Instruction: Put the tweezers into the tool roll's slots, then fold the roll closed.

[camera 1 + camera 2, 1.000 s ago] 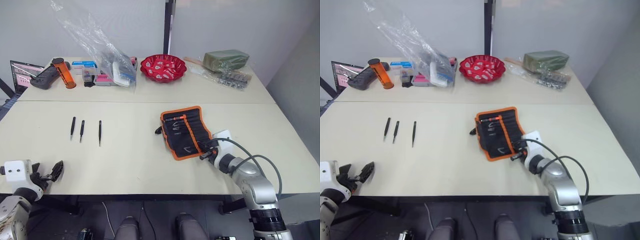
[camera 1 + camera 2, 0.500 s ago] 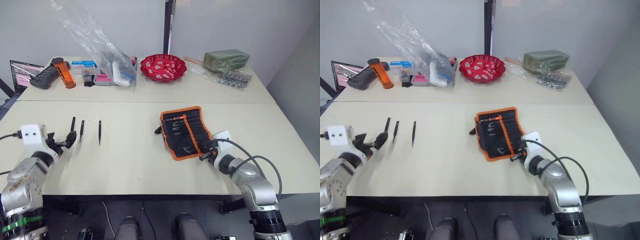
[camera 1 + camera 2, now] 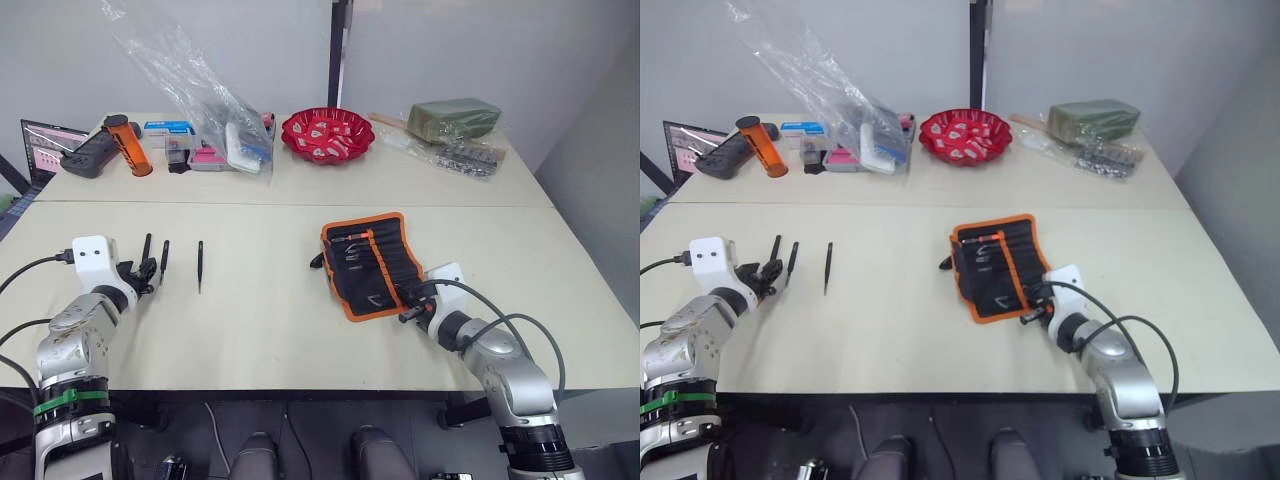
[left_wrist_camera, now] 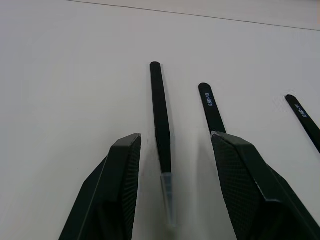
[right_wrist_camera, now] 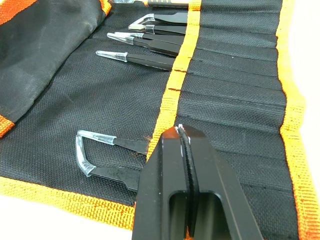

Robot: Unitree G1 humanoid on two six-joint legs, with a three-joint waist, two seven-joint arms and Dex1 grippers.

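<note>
A pale bench (image 3: 260, 320) carries three loose tweezers (image 3: 199, 266) at its left and the open tool roll (image 3: 372, 262) right of centre; along the far edge lie a red bowl (image 3: 326, 135), an orange cylinder (image 3: 127, 145), a clear plastic bag (image 3: 205, 100) and a green packet (image 3: 452, 119)

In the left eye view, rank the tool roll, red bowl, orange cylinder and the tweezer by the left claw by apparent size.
Largest to smallest:
1. tool roll
2. red bowl, close behind, though it sits farther from the camera, so unsure
3. orange cylinder
4. tweezer at the open left claw
</note>
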